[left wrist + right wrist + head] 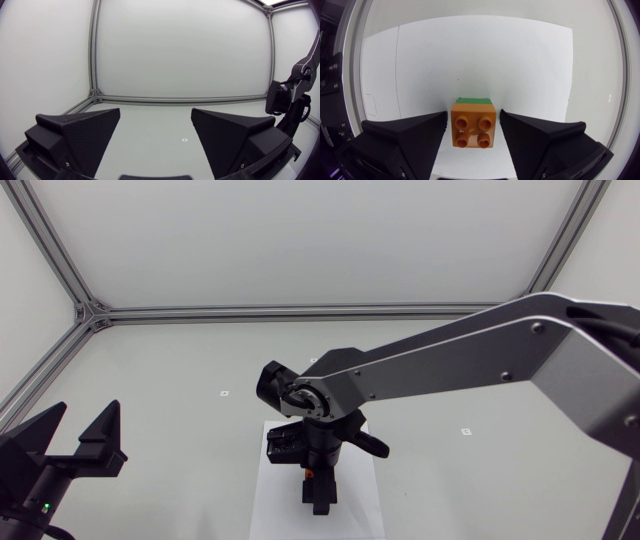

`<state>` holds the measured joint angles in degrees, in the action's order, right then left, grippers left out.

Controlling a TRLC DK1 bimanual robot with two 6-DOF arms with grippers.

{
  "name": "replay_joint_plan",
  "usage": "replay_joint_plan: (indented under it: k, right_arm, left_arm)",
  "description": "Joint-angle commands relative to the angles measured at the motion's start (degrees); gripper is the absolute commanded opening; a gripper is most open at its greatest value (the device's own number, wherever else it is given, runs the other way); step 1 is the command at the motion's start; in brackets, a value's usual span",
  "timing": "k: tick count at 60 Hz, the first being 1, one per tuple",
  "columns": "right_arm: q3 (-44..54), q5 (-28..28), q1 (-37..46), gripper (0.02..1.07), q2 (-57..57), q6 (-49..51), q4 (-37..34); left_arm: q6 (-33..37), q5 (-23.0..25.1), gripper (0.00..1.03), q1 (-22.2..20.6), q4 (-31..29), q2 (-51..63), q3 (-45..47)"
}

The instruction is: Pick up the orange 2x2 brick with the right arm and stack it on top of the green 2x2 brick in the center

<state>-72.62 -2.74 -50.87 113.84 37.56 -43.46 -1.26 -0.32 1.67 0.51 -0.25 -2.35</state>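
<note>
- Station, left side: left gripper (82, 418) sits low at the near left of the table (180, 360). Its fingers are spread wide and nothing is between them.
- Centre: one white sheet (268, 505) lies flat on the table under the right gripper (473, 116).
- Orange brick (473, 131): one, 2x2, glossy, square in outline. Its four round studs are all bare. It sits on the green brick above the sheet, between the right gripper's fingers.
- Green brick (476, 100): one. Only a thin strip of its far edge shows past the orange brick.
- Right gripper: points straight down, one finger on either side of the orange brick. A narrow gap shows on each side, so it is not clamped.
- Right arm (480, 350): one, silver-grey, coming in from the right and reaching to the centre. From the head view it hides the bricks, save a speck of orange.
</note>
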Motion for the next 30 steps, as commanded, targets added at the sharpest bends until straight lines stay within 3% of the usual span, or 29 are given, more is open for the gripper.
replay_joint_plan:
  k: [1,16,30]
  right_arm:
    - [1.3,0.4,0.8,1.02,-1.2,0.7,-0.7]
    - [-1.3,0.3,1.2,1.02,-7.5,0.0,-5.4]
    - [-2.0,-0.2,0.8,1.02,-23.0,-3.9,-10.5]
  left_arm:
    - [0.7,0.2,0.99,0.1,-0.8,-0.5,2.3]
    - [0.7,0.3,0.99,0.1,-0.8,-0.5,2.3]
    - [0.7,0.2,0.99,0.1,-0.8,-0.5,2.3]
